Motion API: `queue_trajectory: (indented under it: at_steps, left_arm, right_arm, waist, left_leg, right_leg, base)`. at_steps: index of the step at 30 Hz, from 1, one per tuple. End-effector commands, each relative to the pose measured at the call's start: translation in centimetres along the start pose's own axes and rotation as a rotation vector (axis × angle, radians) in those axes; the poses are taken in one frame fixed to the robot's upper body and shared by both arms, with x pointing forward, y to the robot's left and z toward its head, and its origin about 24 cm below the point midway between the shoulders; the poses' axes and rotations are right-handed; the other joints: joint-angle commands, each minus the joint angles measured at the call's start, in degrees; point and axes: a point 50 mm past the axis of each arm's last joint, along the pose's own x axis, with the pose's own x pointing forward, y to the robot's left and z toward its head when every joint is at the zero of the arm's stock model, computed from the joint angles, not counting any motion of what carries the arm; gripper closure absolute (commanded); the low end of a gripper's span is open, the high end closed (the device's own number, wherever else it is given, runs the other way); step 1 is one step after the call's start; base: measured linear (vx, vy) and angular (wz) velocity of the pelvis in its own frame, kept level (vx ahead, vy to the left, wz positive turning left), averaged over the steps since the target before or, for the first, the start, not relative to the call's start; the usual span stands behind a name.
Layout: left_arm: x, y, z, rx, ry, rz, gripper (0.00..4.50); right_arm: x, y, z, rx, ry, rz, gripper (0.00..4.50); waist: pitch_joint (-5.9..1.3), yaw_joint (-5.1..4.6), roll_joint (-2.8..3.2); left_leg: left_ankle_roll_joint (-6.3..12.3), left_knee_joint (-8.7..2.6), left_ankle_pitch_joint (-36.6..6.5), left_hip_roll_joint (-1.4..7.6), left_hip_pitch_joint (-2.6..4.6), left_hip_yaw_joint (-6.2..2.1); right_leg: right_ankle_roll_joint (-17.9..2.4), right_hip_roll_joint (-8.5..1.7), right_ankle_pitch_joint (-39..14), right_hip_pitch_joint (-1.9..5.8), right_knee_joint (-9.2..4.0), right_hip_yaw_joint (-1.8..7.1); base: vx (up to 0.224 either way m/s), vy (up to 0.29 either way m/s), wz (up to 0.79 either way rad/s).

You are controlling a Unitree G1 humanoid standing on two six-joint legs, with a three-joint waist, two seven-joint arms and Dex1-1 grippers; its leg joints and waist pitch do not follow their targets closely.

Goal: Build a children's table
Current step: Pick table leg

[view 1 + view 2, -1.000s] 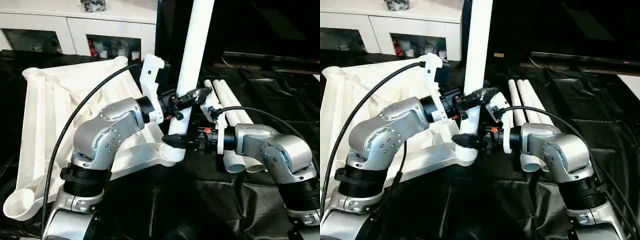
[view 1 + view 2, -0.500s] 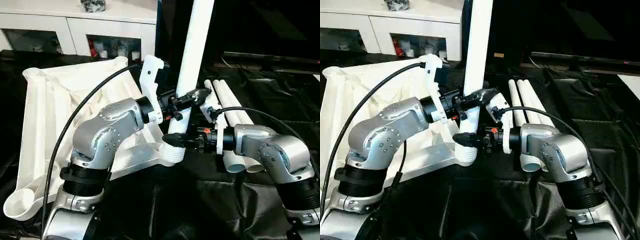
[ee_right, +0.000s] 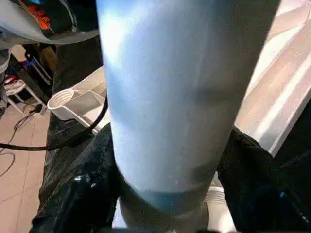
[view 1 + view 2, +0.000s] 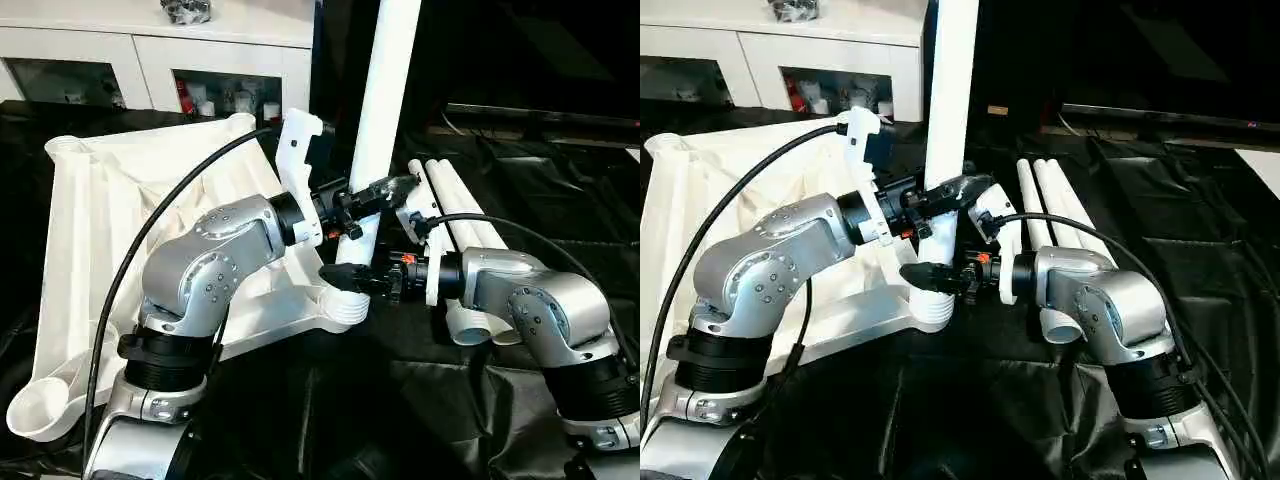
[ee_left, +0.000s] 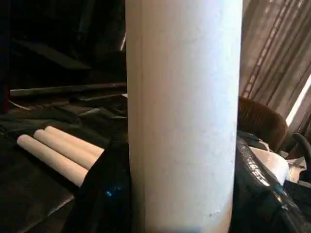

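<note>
The children's table top lies upside down on the black cloth, ribs up. One white leg stands upright in its near right corner socket. My left gripper is shut on this leg a short way above the socket. In the left wrist view the leg stands between the black fingers. My right gripper reaches in from the right at the leg's base. Its fingers are shut on the tube, just above the socket.
Spare white legs lie side by side on the black cloth behind my right arm. A white cabinet stands at the back left. My left arm's black cable arcs over the table top. Another corner socket sits at the near left.
My right gripper's near finger has slid a little left and up across the leg's base. My left gripper keeps its hold on the leg.
</note>
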Motion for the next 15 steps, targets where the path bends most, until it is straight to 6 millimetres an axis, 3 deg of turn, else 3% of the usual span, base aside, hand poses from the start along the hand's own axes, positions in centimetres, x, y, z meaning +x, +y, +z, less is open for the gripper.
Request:
queue_trajectory:
  at_steps: [1,9,15]
  left_arm:
    - [0.67,-0.83,0.43,0.001,0.003,-0.073,2.62]
    - [0.70,-0.82,0.47,-0.004,0.004,-0.079,2.62]
    - [0.64,-0.81,0.41,-0.004,0.013,-0.078,2.62]
  right_arm:
    - [-0.34,-0.25,0.14,-0.010,-0.005,-0.020,1.91]
    - [-0.35,-0.33,0.13,0.000,-0.013,-0.018,2.55]
    - [-0.31,-0.37,0.12,0.003,-0.017,-0.021,2.60]
  waist:
    - [-4.28,0.12,0.69]
    - [-4.26,0.12,0.76]
    - [-4.30,0.14,0.76]
  left_leg:
    - [-1.15,-3.59,-5.9,3.34,1.28,-1.42]
    - [-1.21,-3.62,-6.1,3.32,1.29,-1.46]
    - [-1.13,-3.58,-5.9,3.32,1.29,-1.45]
  right_leg:
    - [-12.1,-5.51,2.3,2.94,-3.43,2.73]
    - [-12.0,-5.43,1.9,2.90,-3.45,2.69]
    - [-12.2,-5.47,2.5,2.91,-3.40,2.69]
  base:
    - [0.000,0.000,0.00]
    - [0.000,0.000,0.00]
    - [0.000,0.000,0.00]
